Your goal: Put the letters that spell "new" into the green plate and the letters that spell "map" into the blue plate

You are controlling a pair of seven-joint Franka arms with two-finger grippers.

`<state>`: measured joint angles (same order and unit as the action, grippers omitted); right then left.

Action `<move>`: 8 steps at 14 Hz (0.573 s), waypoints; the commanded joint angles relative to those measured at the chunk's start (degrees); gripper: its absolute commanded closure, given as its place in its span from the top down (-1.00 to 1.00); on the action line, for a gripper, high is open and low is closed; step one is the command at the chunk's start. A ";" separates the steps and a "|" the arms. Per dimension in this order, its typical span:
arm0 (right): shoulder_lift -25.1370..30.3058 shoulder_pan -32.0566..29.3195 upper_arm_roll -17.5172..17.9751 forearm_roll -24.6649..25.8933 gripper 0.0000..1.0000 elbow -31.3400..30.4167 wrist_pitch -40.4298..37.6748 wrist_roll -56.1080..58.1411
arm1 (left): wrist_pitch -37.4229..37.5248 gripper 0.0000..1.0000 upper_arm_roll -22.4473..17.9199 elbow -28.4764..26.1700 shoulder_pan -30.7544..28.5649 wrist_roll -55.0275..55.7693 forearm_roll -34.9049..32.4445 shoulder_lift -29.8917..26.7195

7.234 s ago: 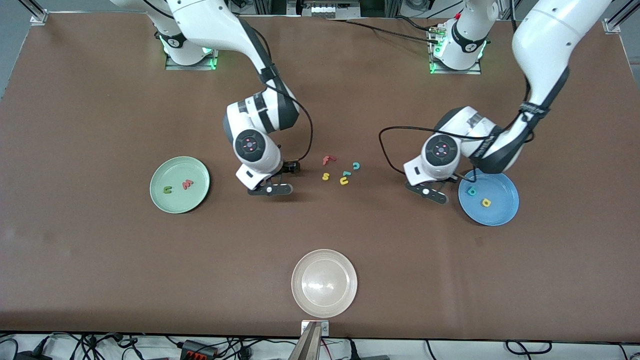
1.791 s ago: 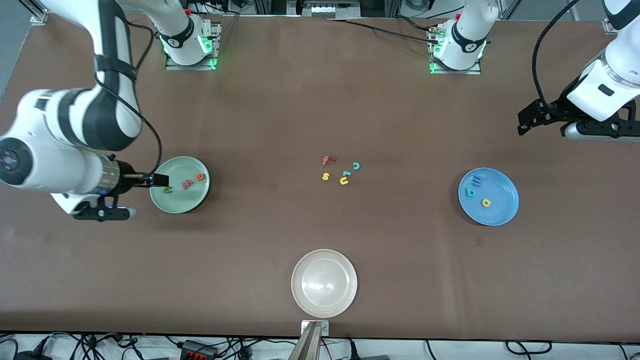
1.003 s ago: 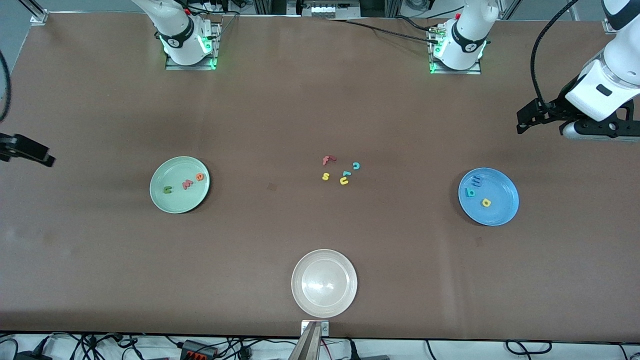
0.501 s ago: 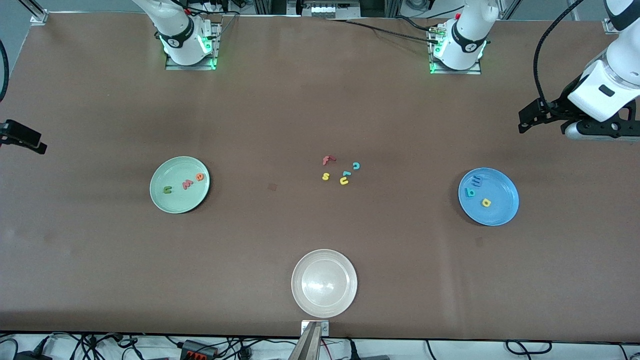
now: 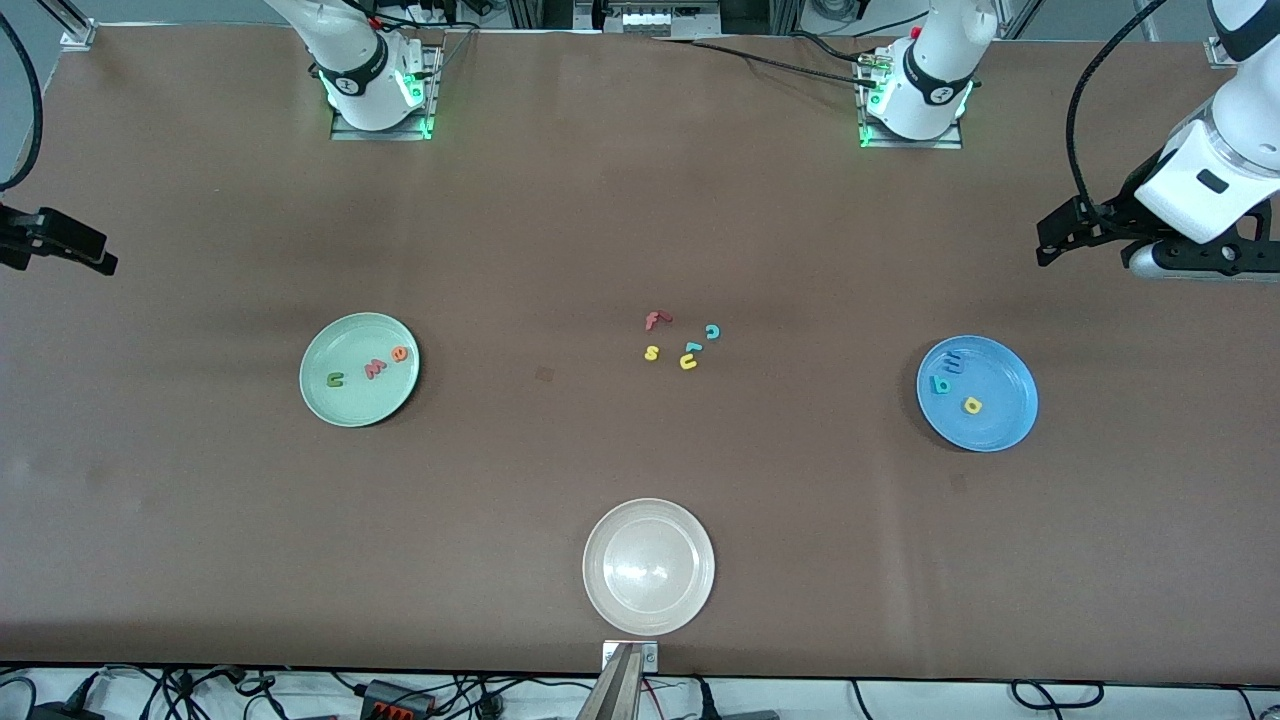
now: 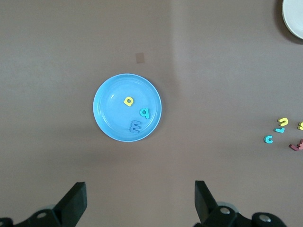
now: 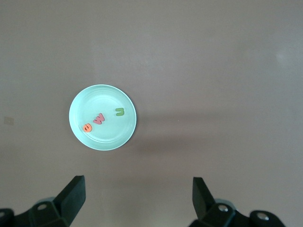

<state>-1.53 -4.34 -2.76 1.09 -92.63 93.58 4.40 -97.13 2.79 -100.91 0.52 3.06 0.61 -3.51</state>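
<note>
The green plate (image 5: pixel 345 405) lies toward the right arm's end of the table and holds the green n (image 5: pixel 335 379), pinkish-red w (image 5: pixel 374 368) and orange e (image 5: pixel 400 354). The blue plate (image 5: pixel 1005 385) lies toward the left arm's end and holds the blue m (image 5: pixel 953 362), teal p (image 5: pixel 940 384) and yellow a (image 5: pixel 971 405). My right gripper (image 5: pixel 100 262) hangs open and empty high over its end of the table, looking down on the green plate (image 7: pixel 104 139). My left gripper (image 5: pixel 1045 245) hangs open and empty high over its own end, looking down on the blue plate (image 6: pixel 109 118).
Several loose letters lie mid-table: a red f (image 5: pixel 655 320), a teal c (image 5: pixel 712 331), a yellow s (image 5: pixel 651 352), a yellow u (image 5: pixel 688 362). A larger white plate (image 5: pixel 648 566) sits near the front edge.
The right gripper has drawn away from the green plate to its end of the table, then drifted a little toward the bases. The left arm has risen high and opened its gripper. The letters stay put.
</note>
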 commanded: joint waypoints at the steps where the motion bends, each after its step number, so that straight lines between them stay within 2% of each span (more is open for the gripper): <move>1: 5.30 -0.49 0.82 0.76 1.00 -6.50 2.04 -0.45 | 1.06 1.00 0.46 0.98 -0.44 -0.95 0.44 -0.01; 5: 8.30 -0.49 0.82 0.84 1.00 -10.64 3.36 -0.36 | 1.15 1.00 0.46 1.06 -0.26 -1.03 0.44 -0.01; 8: 8.30 -0.49 0.82 0.93 1.00 -10.82 3.36 -0.36 | 1.15 1.00 0.46 0.98 -0.26 -1.04 0.44 -0.01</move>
<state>5.14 -4.34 -2.74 1.10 -101.56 95.95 4.40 -97.10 2.97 -100.87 0.55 3.06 0.61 -3.51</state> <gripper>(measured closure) 0.000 0.000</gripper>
